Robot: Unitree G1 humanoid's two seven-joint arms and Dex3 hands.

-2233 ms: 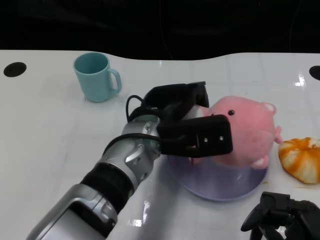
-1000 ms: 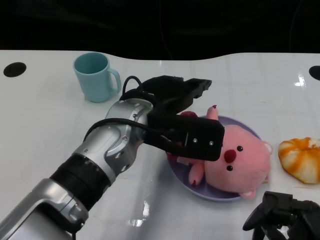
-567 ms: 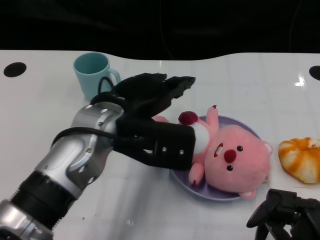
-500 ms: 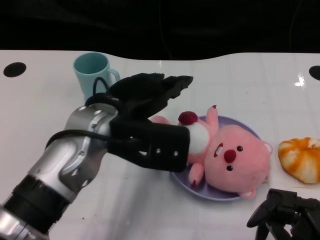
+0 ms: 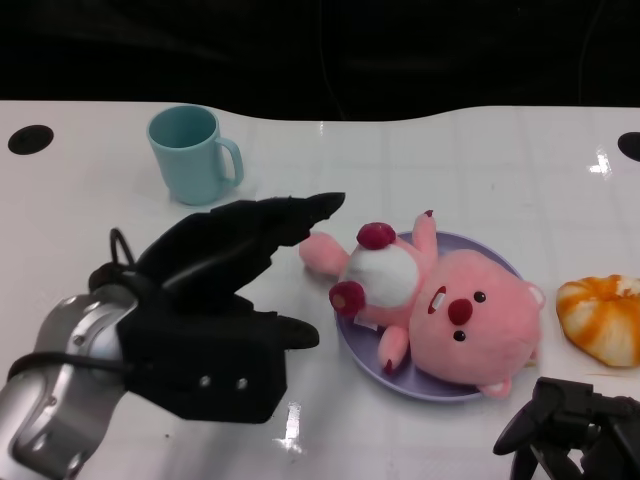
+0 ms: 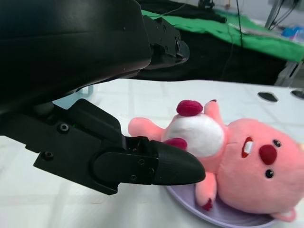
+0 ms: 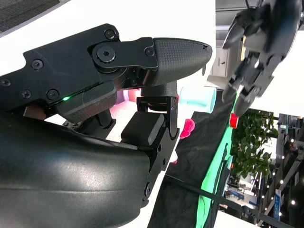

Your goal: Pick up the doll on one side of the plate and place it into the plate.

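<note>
Doll: the pink doll (image 5: 455,315) lies on its back in the plate (image 5: 400,378), its big head toward the near right of the plate, its white belly and pink tail reaching out past the plate's left rim over the tabletop (image 5: 90,250).
Plate: lavender, right of the tabletop's middle, nearer the front edge than the back.
Left robot hand: the left robot hand (image 5: 225,300) hangs to the left of the plate with its fingers spread and stretched toward the doll; it has hold of nothing, and there is a clear gap between its fingertips and the doll.
Right robot hand: the right robot hand (image 5: 565,430) sits low at the front right corner, apart from the plate; I cannot tell how far open it is.
Mug: a teal mug (image 5: 192,153) stands upright toward the back left.
Bread: an orange-and-white bun (image 5: 603,317) lies near the right edge, just beside the plate.
</note>
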